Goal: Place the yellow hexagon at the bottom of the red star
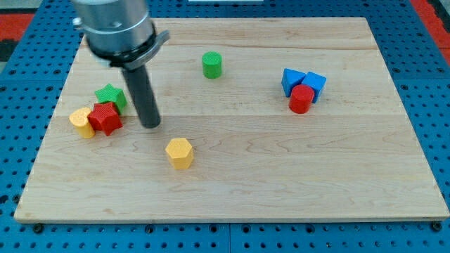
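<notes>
1. Yellow hexagon [179, 152] sits alone on the counter [281, 183], left of centre, nearer the counter's bottom edge than its top edge; nothing touches it.
2. Red star [106, 118] is near the counter's left edge, packed w/ a green star-ish block [110, 95] touching it on the top side and a 2nd yellow block [82, 121] (shape unclear) touching it on the left-edge side.
3. My tip [150, 125] is between the red star and the yellow hexagon, just beside the star, apart from the hexagon, touching neither.
4. Tool state: it's a plain rod w/ nothing to spread or clamp, so it holds nothing; contact = pushing only.
5. Handling (judgement): hexagon looks small, light, rigid, prob. slides easily on smooth wood. Flat faces suit a push; off-centre contact would likely spin it or let it slip off the rod. Best contact point: middle of the face turned toward the counter's right edge, driving it toward the left edge.
6. Room: the spot on the star's bottom-edge side looks open wood, and the path from hexagon to there is free of blocks. Fair margin to the counter's bottom edge and bottom-left corner, but an overshoot toward the left edge could bump the 2nd yellow block.
7. Far blocks — green cylinder [211, 65] toward the top edge, two blue blocks [294, 81] w/ a red cylinder [301, 99] toward the right edge — are well apart, no issue.
</notes>
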